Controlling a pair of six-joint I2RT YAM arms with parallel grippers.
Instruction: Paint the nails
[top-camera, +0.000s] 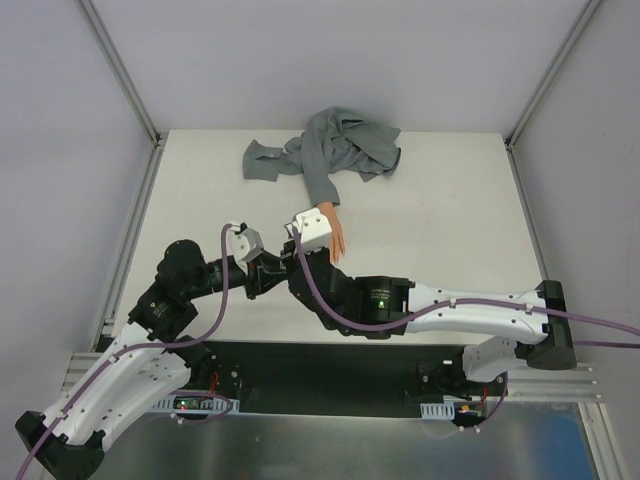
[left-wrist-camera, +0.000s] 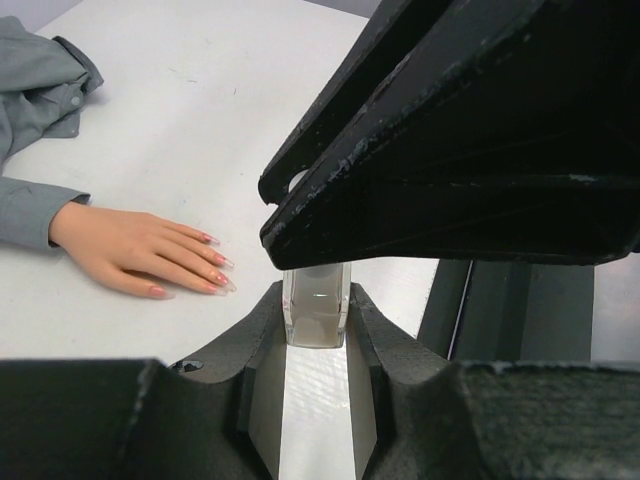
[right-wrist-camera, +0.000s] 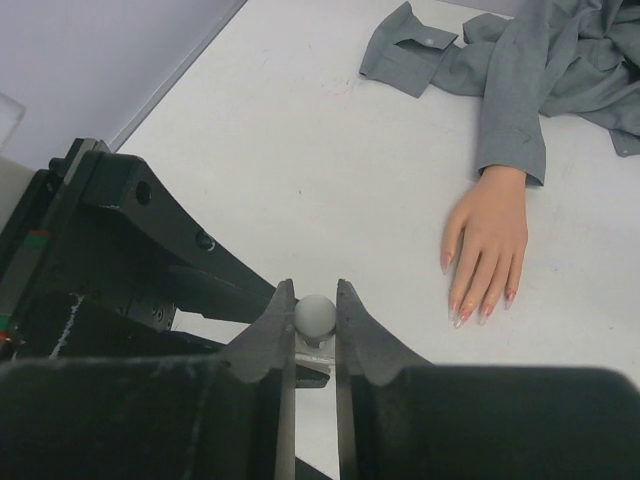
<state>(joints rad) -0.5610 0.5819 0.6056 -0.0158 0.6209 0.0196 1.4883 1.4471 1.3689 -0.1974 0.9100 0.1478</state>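
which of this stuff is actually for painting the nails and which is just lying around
For the job: mannequin hand, its nails, small bottle in the left gripper, round cap in the right gripper.
Just lying about: grey shirt, bunched beyond the hand, one sleeve on its wrist.

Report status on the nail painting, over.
Left gripper shut on bottle. Right gripper shut on its cap. Mannequin hand flat on table, nails uncovered.
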